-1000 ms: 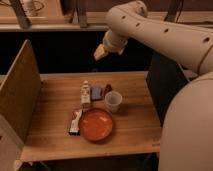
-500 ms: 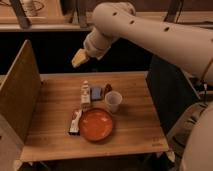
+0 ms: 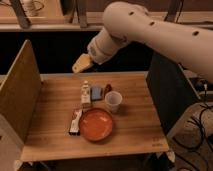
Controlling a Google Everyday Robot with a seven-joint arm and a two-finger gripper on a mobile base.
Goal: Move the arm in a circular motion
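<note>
The thick cream-white arm with small dark dots reaches in from the upper right across the top of the camera view. Its gripper is the tan wedge-shaped tip. It hangs in the air above the back left part of the wooden table, behind and a little left of the small bottle. It touches nothing and holds nothing that I can see.
On the table stand the small bottle, a blue packet, a red item, a white cup, an orange plate and a wrapped bar. Wooden side panels stand left and a dark one right.
The arm has swung left and come closer, its tip moving from above the table's back right to its back left. The table's things have not moved.
</note>
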